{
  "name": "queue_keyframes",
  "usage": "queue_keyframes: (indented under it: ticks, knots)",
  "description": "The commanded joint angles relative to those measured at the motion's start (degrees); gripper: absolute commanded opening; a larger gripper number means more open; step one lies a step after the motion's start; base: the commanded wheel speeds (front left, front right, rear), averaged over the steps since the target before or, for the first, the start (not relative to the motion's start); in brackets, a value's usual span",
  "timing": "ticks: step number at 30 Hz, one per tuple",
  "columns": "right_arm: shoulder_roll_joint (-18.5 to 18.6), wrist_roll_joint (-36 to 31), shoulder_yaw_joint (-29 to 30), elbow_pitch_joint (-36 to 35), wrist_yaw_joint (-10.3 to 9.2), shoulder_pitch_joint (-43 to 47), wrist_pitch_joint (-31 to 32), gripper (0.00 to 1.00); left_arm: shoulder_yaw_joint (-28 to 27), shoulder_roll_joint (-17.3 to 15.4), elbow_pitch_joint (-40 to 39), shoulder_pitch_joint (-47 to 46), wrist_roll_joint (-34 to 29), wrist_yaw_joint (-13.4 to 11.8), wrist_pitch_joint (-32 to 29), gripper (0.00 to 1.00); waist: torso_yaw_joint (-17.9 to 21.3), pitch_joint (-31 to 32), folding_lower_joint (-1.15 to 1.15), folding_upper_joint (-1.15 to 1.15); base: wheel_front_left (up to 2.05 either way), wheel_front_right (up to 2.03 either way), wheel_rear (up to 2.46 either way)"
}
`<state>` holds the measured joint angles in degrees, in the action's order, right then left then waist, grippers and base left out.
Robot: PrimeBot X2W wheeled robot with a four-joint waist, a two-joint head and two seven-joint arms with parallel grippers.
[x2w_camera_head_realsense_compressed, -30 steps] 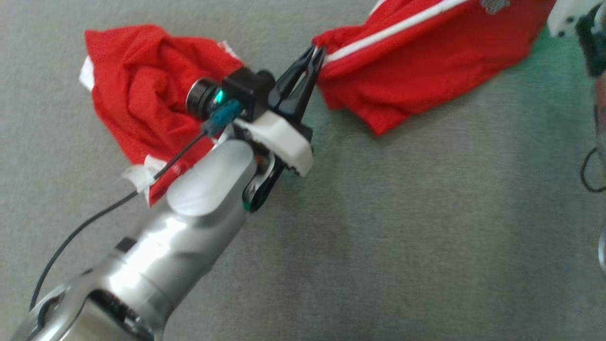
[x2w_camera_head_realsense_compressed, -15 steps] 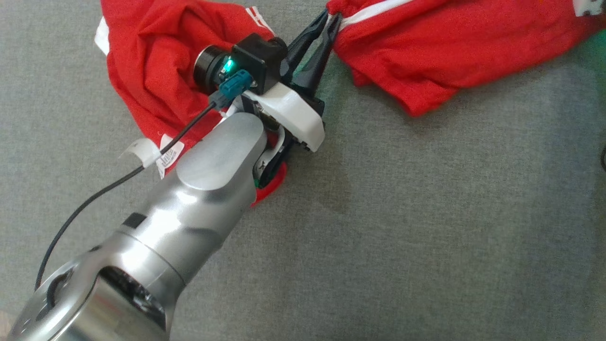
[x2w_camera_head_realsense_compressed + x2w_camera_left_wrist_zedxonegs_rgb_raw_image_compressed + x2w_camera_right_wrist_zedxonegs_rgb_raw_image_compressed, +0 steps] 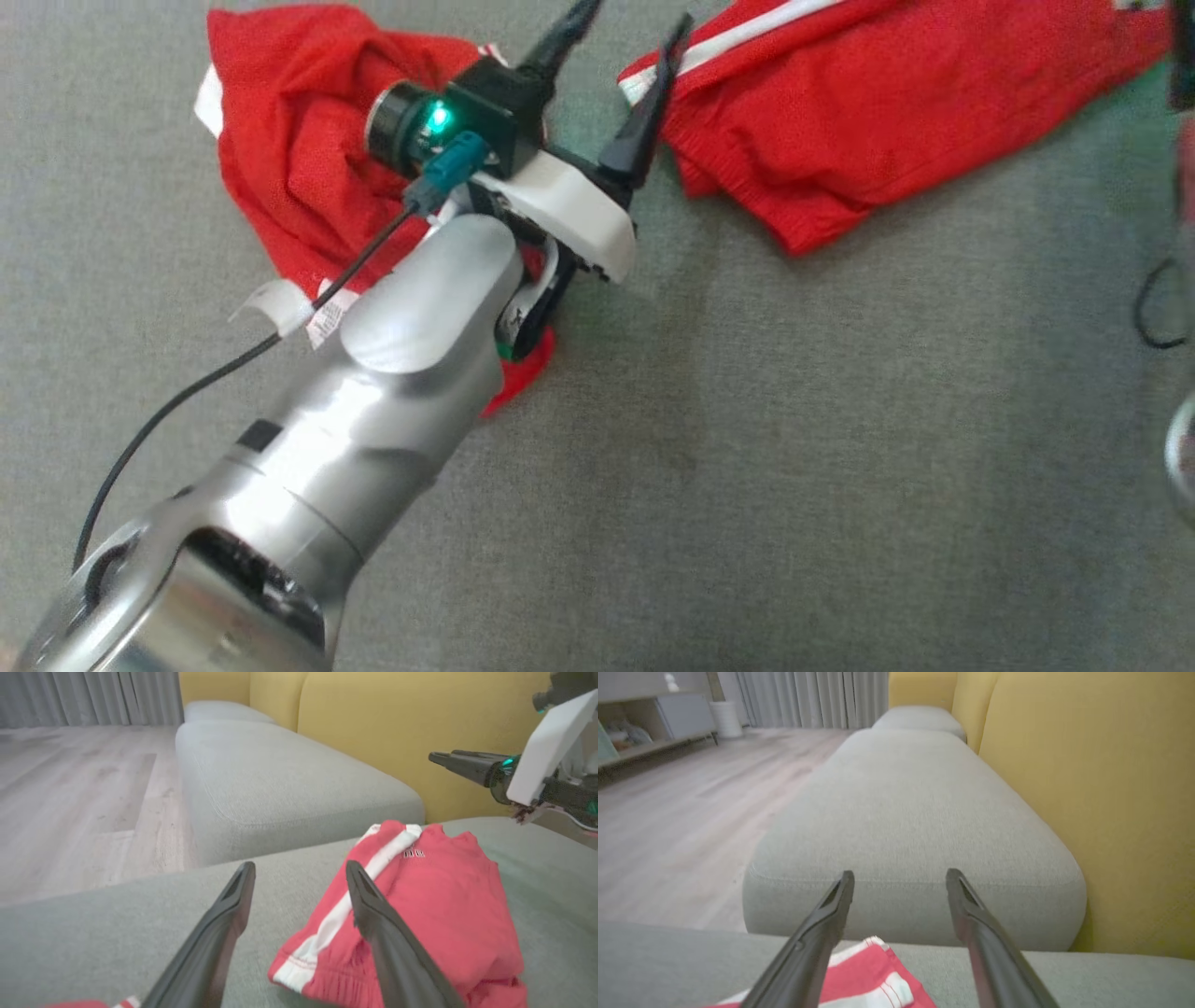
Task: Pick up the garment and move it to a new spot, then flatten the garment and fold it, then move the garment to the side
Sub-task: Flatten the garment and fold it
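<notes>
With the left jaws and the right jaws both spread wide and empty, go for the crumpled red garment (image 3: 868, 112) on the grey sofa cushion (image 3: 794, 467), just beside the left jaws: pinch the white-striped hem (image 3: 299, 961) at two well-apart corners, lift little, draw outward evenly.

A grey fabric seat (image 3: 840, 467) spreads across the foreground. Beyond it stands a second grey cushion (image 3: 915, 812), with a smaller one (image 3: 920, 718) further back. Yellow backrests (image 3: 1087, 788) rise along one side of them, and a pale wood floor (image 3: 691, 826) lies on the other. Grey curtains (image 3: 817, 697) hang at the far end, near a low shelf unit (image 3: 649, 728) and a white bin (image 3: 725, 718). The light is soft and even.
</notes>
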<state>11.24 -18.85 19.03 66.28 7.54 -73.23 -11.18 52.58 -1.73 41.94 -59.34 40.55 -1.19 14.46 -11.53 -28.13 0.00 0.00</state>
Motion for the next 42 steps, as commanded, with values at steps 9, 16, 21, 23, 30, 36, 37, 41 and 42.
queue_keyframes:
  ticks: [9, 16, 21, 23, 30, 36, 37, 41, 42]
  knots:
    - [-7.1, 14.2, -10.5, -11.2, -0.05, 10.7, -3.8, 1.00, -14.4, -6.5, -12.3, 8.6, -8.6, -5.1, 0.5, 1.00, 5.1, 9.8, 0.00, 0.00, 0.00, 0.00, 0.00]
    - [-8.1, 26.8, -19.0, -27.6, -0.05, 32.1, -3.8, 1.00, -21.5, -9.9, -20.2, 22.4, -13.7, -7.1, 0.5, 1.00, 7.3, 16.8, 0.00, 0.00, 0.00, 0.00, 0.00]
    - [-8.3, 31.8, -22.3, -34.7, -0.05, 45.9, -3.8, 1.00, -25.2, -10.5, -24.4, 33.8, -15.9, -8.0, 0.5, 1.00, 7.8, 20.0, 0.00, 0.00, 0.00, 0.00, 0.00]
    - [-8.3, 34.1, -23.7, -36.7, -0.05, 50.4, -3.8, 1.00, -26.3, -10.3, -25.5, 37.7, -16.6, -8.1, 0.5, 1.00, 7.8, 20.7, 0.00, 0.00, 0.00, 0.00, 0.00]
    - [-8.4, 37.4, -25.7, -40.5, -0.05, 58.7, -3.8, 1.00, -29.7, -8.5, -28.2, 46.5, -19.9, -7.6, 0.5, 1.00, 8.2, 21.6, 0.00, 0.00, 0.00, 0.00, 0.00]
    - [-8.4, 36.1, -25.9, -41.4, -0.05, 58.2, -3.8, 1.00, -31.7, -6.7, -29.1, 47.5, -22.1, -6.0, 0.5, 1.00, 7.8, 20.0, 0.00, 0.00, 0.00, 0.00, 0.00]
    - [-8.4, 35.4, -25.6, -41.3, -0.05, 57.7, -3.8, 1.00, -31.9, -6.5, -29.1, 47.2, -22.5, -5.6, 0.5, 1.00, 7.6, 19.5, 0.00, 0.00, 0.00, 0.00, 0.00]
    - [-8.4, 31.0, -22.6, -40.6, -0.05, 53.4, -2.0, 1.00, -32.3, -5.6, -28.8, 45.5, -23.8, -4.2, 0.5, 1.00, 6.3, 16.5, 0.00, 0.00, 0.00, 0.00, 0.00]
    - [-8.4, 29.6, -21.2, -40.3, -0.05, 51.8, -0.7, 1.00, -32.4, -5.4, -28.7, 45.1, -24.1, -3.9, 0.5, 1.00, 5.8, 15.4, 0.00, 0.00, 0.00, 0.00, 0.00]
